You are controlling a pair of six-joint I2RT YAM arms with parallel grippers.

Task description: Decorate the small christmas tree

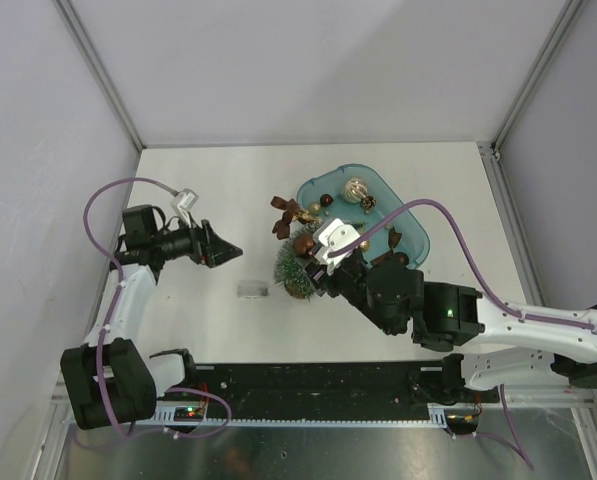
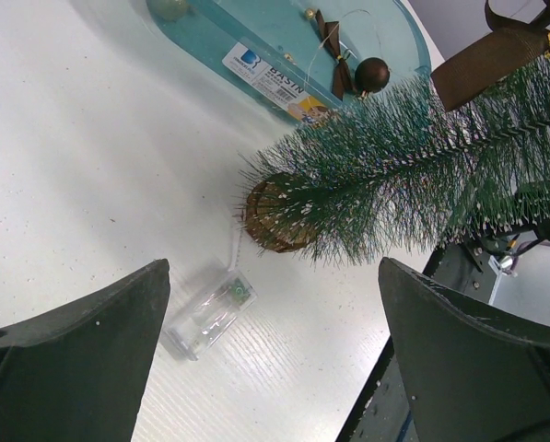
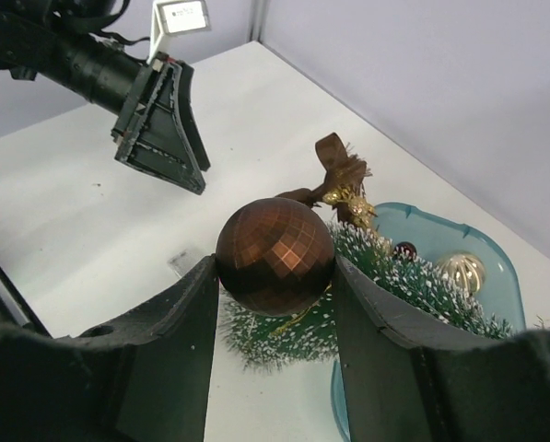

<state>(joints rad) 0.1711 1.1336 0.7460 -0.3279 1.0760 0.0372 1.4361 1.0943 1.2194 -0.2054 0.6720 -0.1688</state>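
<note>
- Right gripper [image 3: 276, 265]: nearest item. Both fingers are pressed on the sides of a brown faceted ball [image 3: 273, 241], with nothing else in the grip. It is held above the tree's lower bristles.
- Table [image 1: 198, 200]: white top that carries everything listed below.
- Left gripper [image 2: 272, 276]: jaws spread wide and empty. It hangs over bare table, pointing at the tree from its left, apart from it.
- Teal tray [image 1: 378, 176]: oval, lying just beyond and to the right of the tree. Holds a gold bauble [image 1: 356, 188] and other small ornaments.
- Small christmas tree [image 1: 296, 268]: frosted green bristles on a round wooden base. It stands on the table at the tray's near-left edge. Whether it is fully upright cannot be told.
- Brown ribbon bow [image 3: 341, 175]: gold centre, at or close to the treetop. Whether it is attached is not visible.
- Clear plastic box [image 2: 208, 316]: lies on the table just left of the tree base. A thin wire leads from it toward the base.
- Hazards, as judged:
  - The round ball may squirt out from between the smooth fingers if they shift.
  - The gold hanger loop is below the ball, so the ball may not catch on a branch and could roll off.
  - Pressing the ball into the bristles could tip the light tree, since nothing braces it.
  - The right wrist may knock the bow or the tray rim.
  - The wire could snag a finger.
</note>
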